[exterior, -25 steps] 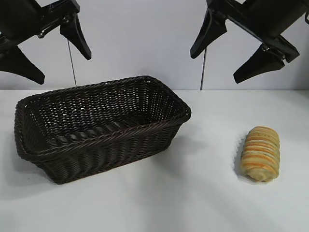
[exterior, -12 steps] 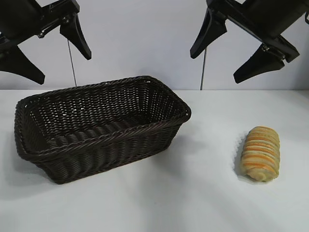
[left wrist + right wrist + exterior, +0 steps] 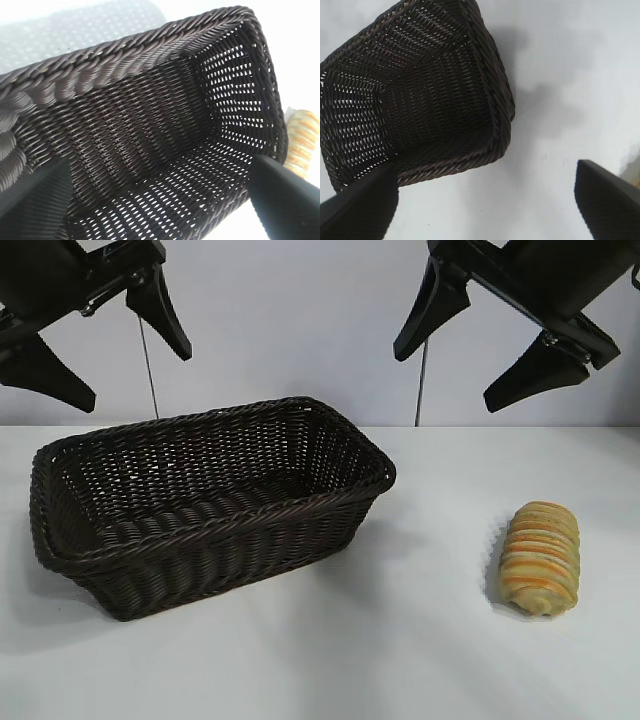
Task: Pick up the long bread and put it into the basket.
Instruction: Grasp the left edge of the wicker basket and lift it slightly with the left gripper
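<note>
The long bread (image 3: 540,557), a golden-yellow loaf with orange-brown ridges, lies on the white table at the right. A sliver of it shows in the left wrist view (image 3: 301,135), behind the basket's end wall. The dark brown wicker basket (image 3: 200,540) stands empty at the left; it also shows in the left wrist view (image 3: 150,50) and the right wrist view (image 3: 490,90). My left gripper (image 3: 112,350) hangs open high above the basket's left end. My right gripper (image 3: 462,365) hangs open high above the table, between basket and bread.
The white table (image 3: 400,640) runs to a pale back wall. Two thin vertical rods (image 3: 148,370) stand behind the basket and behind the table's middle.
</note>
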`<action>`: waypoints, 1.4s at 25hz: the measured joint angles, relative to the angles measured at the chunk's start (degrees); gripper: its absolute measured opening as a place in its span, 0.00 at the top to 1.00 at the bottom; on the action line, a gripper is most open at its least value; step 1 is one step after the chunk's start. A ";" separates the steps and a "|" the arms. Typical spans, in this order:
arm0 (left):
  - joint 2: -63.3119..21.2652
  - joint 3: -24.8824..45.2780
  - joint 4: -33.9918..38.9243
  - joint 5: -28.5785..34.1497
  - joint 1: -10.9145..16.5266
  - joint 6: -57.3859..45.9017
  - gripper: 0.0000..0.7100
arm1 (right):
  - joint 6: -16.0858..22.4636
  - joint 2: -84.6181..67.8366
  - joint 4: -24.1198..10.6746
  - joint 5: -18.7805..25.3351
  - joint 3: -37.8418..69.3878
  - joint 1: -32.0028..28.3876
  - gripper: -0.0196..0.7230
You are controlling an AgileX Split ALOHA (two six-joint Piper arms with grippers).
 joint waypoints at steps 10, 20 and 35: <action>0.00 2.28 18.27 7.34 1.25 -12.92 0.03 | 0.00 0.00 -0.01 0.11 0.00 0.04 0.05; 4.94 9.64 22.25 0.11 1.25 -15.90 0.03 | 0.00 0.00 -0.01 0.28 0.00 0.04 0.05; 9.24 9.71 21.89 -4.45 1.25 -15.31 0.76 | 0.00 0.00 -0.06 0.56 0.00 0.12 0.05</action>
